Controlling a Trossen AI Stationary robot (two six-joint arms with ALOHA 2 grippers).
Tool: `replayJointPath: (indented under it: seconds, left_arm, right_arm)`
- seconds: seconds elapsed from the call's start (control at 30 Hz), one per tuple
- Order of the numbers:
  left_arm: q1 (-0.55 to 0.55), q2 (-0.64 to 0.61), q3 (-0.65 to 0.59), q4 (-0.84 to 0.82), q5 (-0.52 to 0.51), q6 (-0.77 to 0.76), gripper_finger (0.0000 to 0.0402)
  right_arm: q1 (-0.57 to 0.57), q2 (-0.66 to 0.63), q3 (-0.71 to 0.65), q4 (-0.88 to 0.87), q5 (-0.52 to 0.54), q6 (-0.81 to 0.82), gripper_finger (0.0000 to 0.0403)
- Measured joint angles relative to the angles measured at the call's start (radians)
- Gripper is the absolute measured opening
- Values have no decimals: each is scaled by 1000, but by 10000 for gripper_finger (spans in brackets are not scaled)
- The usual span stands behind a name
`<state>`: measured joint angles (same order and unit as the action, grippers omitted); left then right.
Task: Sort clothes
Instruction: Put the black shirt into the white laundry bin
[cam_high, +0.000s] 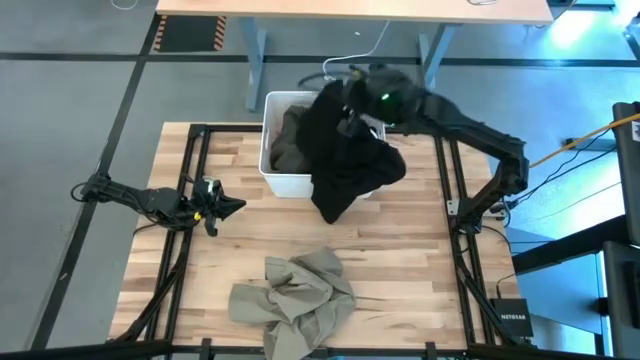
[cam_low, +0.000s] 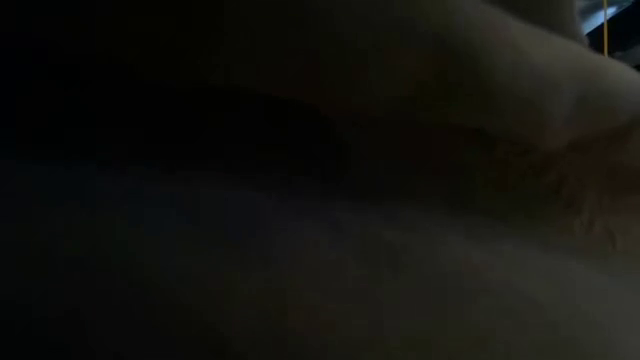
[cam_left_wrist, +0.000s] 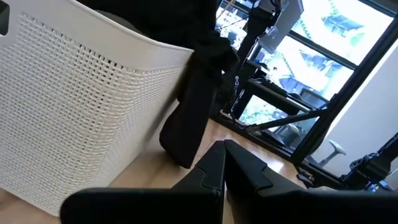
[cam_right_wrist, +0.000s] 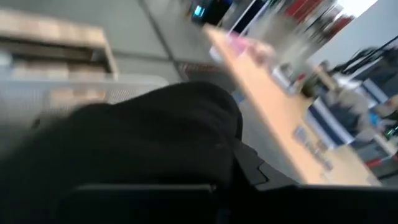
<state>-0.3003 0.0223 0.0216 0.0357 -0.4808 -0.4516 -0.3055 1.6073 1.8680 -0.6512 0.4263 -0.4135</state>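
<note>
A black garment (cam_high: 340, 150) hangs from my right gripper (cam_high: 358, 112) over the right side of the white bin (cam_high: 272, 170). Its lower end (cam_high: 333, 208) reaches the table beside the bin. It also shows in the left wrist view (cam_left_wrist: 198, 106) and covers the lower part of the right wrist view (cam_right_wrist: 143, 143). A dark olive garment (cam_high: 288, 140) lies inside the bin. A khaki-beige garment (cam_high: 295, 295) lies crumpled near the table's front edge. My left gripper (cam_high: 232, 207) is shut and empty at the table's left. The pink checked shirt is out of view. My right gripper is shut on the black garment's upper bunched part (cam_right_wrist: 186, 118), coming from above over the bin's right rim. The cloth covers the fingers, so I cannot tell the layers or which part is held. The garment hangs slack below, draped over the bin's wall.
The low view is dark, covered by something close to the camera. Black frame rails (cam_high: 195, 200) run along the table's left and right sides. A desk (cam_high: 350, 10) stands beyond the far edge. Bare wood (cam_high: 400, 260) lies between the bin and the khaki garment.
</note>
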Motion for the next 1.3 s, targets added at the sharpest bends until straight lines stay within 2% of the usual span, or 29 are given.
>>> replayJointPath:
  seconds: [0.27,0.43,0.5,0.67,0.83,0.97,1.13,1.3]
  left_arm:
    - [0,0,0,0,-4,15,1]
    - [0,0,0,-1,-5,4,1]
    - [0,0,0,-1,-5,9,1]
    - [0,0,0,-2,-5,-9,1]
    - [0,0,0,-2,-4,-10,1]
    - [0,0,0,-2,-4,-11,1]
    - [0,0,0,-2,-4,-17,1]
    - [0,0,0,-2,1,-18,1]
  right_arm:
    - [-16,0,-291,161,-17,85,25]
    - [-16,0,-341,229,-17,115,80]
    - [-6,0,-307,192,-13,119,114]
    - [48,-2,-119,24,92,118,202]
    - [128,-2,59,-185,133,120,258]
    - [211,-2,147,-320,166,149,271]
    - [307,-3,167,-438,171,217,273]
    - [399,-5,122,-545,64,373,273]
